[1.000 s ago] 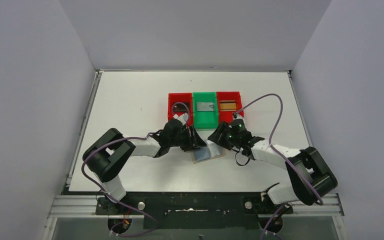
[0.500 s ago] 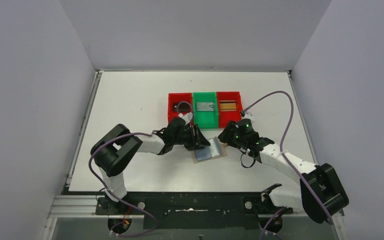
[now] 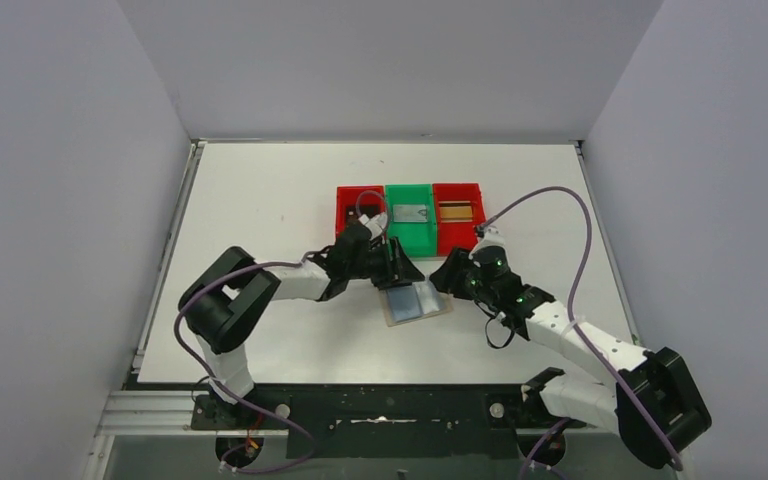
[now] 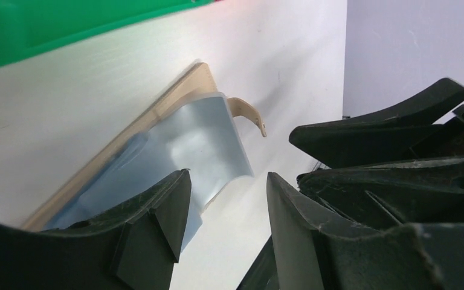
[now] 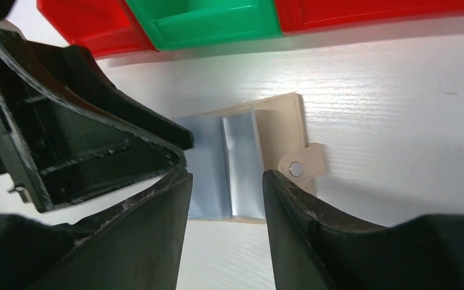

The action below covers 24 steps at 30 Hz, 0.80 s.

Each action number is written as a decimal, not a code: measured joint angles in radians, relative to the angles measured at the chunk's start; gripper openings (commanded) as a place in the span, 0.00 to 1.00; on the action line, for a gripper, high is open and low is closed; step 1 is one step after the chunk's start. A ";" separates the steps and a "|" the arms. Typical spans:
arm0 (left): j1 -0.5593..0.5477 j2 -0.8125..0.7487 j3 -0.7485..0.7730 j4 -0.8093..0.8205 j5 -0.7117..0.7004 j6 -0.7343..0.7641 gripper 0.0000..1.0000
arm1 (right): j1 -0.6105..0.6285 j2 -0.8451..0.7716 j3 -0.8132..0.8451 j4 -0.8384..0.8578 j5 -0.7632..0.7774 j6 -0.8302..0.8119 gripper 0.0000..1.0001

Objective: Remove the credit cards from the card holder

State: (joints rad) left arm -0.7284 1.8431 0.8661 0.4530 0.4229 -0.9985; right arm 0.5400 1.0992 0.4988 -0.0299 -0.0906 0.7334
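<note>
Well, I have the card holder (image 3: 417,301) lying flat and open on the table just in front of the bins, blue lining up and snap tab (image 5: 302,167) flung out to the side, which lets me see into the sleeves. They look empty to me. A silver-grey card (image 3: 411,213) lies in the green bin (image 3: 409,245) and a gold-brown card (image 3: 455,211) in the right red bin (image 3: 458,238); the left red bin (image 3: 344,200) is partly hidden by cable. The left gripper (image 4: 226,184) and right gripper (image 5: 225,181) flank the holder, jaws apart and holding nothing, too high to pin or lift it without coming down if I need another check.
</note>
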 measured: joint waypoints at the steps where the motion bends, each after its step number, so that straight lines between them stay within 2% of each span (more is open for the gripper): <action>1: 0.010 -0.022 -0.010 -0.016 -0.010 0.005 0.51 | 0.007 -0.003 0.000 0.008 0.002 -0.008 0.50; 7: 0.146 -0.307 -0.104 -0.192 -0.187 0.043 0.57 | 0.132 0.078 0.036 -0.009 0.061 -0.040 0.60; 9: 0.208 -0.432 -0.147 -0.242 -0.262 0.056 0.58 | 0.183 0.144 0.085 -0.034 0.093 -0.049 0.66; 14: 0.315 -0.682 -0.278 -0.349 -0.377 0.076 0.59 | 0.268 0.269 0.200 -0.084 0.168 -0.080 0.71; 19: 0.343 -0.798 -0.350 -0.452 -0.414 0.087 0.59 | 0.293 0.351 0.262 -0.121 0.200 -0.103 0.72; 24: 0.349 -0.849 -0.362 -0.492 -0.425 0.093 0.59 | 0.301 0.416 0.282 -0.142 0.203 -0.122 0.71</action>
State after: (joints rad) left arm -0.3790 0.9939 0.5045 -0.0395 -0.0017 -0.9054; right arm 0.8410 1.5154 0.7811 -0.1722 0.1120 0.6113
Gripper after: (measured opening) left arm 0.586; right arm 0.718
